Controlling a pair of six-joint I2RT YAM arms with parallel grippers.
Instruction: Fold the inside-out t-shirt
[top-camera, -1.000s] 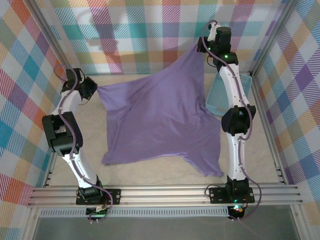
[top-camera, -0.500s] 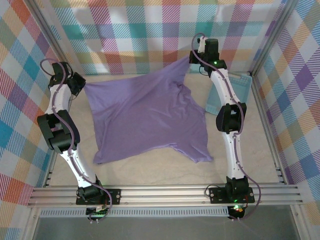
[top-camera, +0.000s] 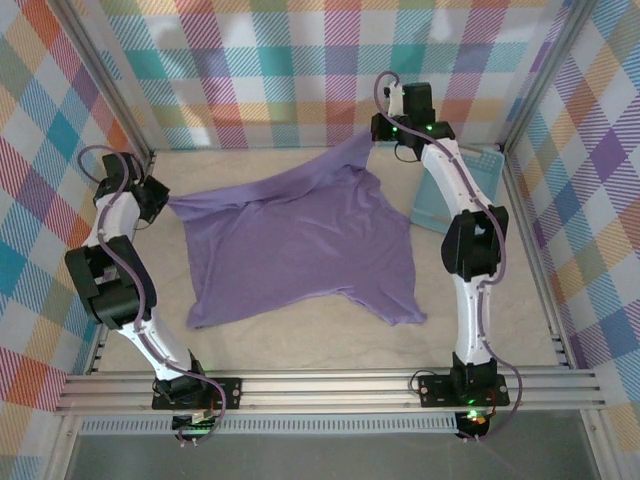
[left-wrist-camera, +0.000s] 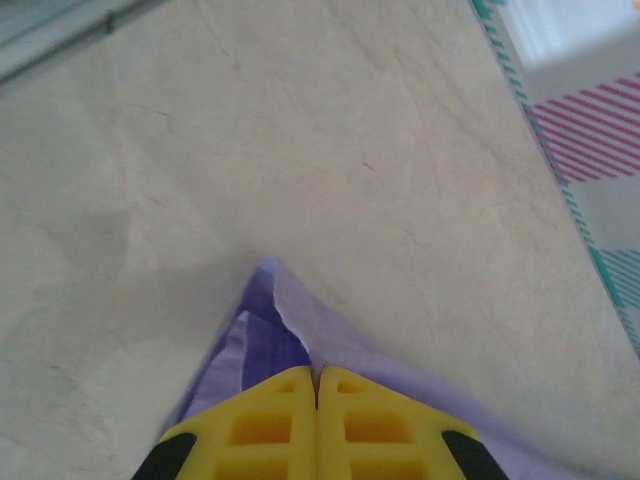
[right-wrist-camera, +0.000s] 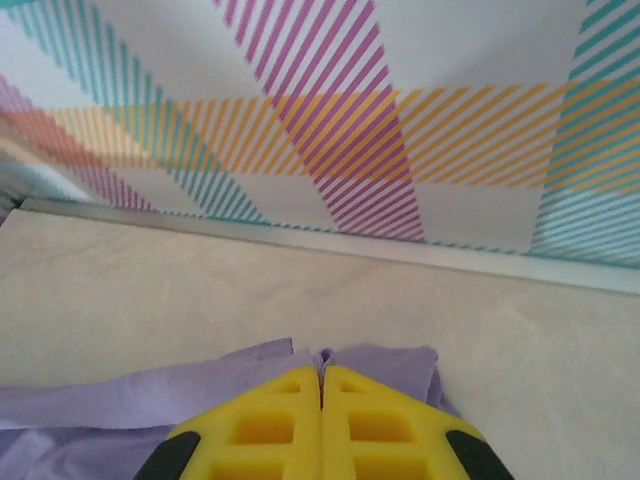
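**A:** Since a second ago both arms have swung left and come down. The t-shirt (top-camera: 300, 240) has gone with them and now sags onto the table (top-camera: 300, 335).

**B:** And the grips?

**A:** The left gripper (left-wrist-camera: 316, 378) has its yellow fingers pressed together on a purple corner that pokes out just ahead of the tips. The right gripper (right-wrist-camera: 322, 375) is clamped likewise on an edge bunched either side of its tips, near the checked back wall (right-wrist-camera: 330, 120).

**B:** How should it lay the shirt down well?

**A:** I'd keep the two held corners well apart and level, lower them together, and let go only once the far edge lies flat.

**B:** And the shirt?

**A:** It is lavender and slack between the two grips, with creases fanning from the right one. Its near edge trails on the table towards the bases. The light blue basket (top-camera: 487, 162) sits to the right of the right grip.
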